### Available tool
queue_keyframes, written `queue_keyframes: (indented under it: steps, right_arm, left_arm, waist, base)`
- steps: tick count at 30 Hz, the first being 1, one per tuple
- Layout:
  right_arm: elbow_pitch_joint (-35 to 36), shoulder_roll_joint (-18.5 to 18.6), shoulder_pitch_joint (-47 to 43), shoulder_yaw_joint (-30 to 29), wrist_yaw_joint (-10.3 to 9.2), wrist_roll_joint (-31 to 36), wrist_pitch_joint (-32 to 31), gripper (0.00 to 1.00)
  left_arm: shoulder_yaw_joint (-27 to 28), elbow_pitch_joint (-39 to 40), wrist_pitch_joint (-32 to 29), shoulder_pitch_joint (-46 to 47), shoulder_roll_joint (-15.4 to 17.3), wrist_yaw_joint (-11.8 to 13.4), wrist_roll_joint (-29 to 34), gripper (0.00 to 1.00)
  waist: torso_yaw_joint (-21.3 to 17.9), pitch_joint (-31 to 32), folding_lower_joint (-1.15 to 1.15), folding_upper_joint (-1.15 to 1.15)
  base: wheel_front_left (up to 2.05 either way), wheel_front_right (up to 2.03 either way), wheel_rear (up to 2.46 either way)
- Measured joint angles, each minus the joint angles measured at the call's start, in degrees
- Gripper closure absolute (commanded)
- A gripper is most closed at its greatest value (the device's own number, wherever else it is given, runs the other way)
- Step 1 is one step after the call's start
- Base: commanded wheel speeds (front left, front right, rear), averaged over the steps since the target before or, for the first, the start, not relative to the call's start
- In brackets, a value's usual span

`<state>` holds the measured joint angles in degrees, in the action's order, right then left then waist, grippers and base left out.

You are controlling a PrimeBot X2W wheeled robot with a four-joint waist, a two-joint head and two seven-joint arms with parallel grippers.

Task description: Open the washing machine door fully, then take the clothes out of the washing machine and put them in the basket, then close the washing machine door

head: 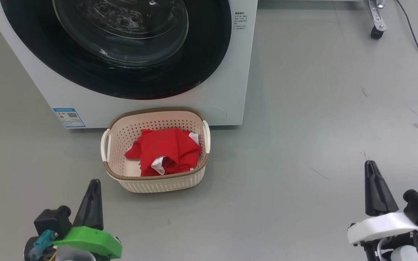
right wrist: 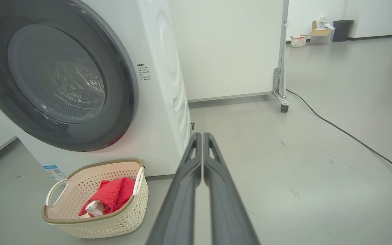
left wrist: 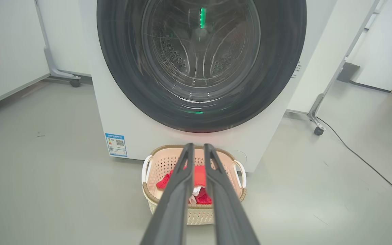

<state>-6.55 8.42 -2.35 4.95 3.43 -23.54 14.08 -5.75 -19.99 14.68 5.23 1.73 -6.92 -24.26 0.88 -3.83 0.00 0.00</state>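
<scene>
Clothes [head: 169,150] aren't in either gripper. They're piled up, red with bits of white, inside the basket [head: 157,177].

Starting at the tools: the left gripper [head: 94,182] sits low at the near left. Its jaws are pinched narrow, with just a sliver of gap in its own wrist view, and it's holding nothing. The right gripper [head: 369,164] sits low at the near right, jaws pressed together, empty too. Both point forward over bare floor [head: 303,127] and touch nothing.

Going outward, the basket is ahead of the left gripper and a bit to its right, near but clearly apart. In the left wrist view the fingers line up right over it. From the right gripper it's well off to the left. The basket stands just in front of the washer [head: 227,90], right below the door [head: 209,58].

The door looks flat against the washer front, so shut as far as I can tell. Through the glass I see bare steel drum and no red.

My read is that all three steps look done: door opened, clothes moved into the basket, door closed again. I can't see anything left to do. The one thing I can't judge from here is whether the latch fully caught.
</scene>
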Motion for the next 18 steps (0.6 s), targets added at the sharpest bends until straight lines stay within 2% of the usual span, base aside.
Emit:
queue_keyframes:
  steps: [5,18]
  right_arm:
    - [-1.4,-1.1,-1.0,0.3,0.01,-0.9,-0.2,1.00]
    - [-1.8,-1.5,-1.0,-0.8,0.04,-10.6,-2.4,1.00]
  left_arm:
    - [-0.1,-1.2,-0.1,-1.2,-0.5,0.0,-0.6,1.00]
    - [0.5,-0.2,-2.5,-1.2,-0.5,0.0,-10.6,1.00]
  waist:
    - [0.0,0.0,0.00,0.00]
    - [-0.2,0.6,0.00,0.00]
  base:
    - [0.00,0.00,0.00]
    - [0.00,0.00,0.00]
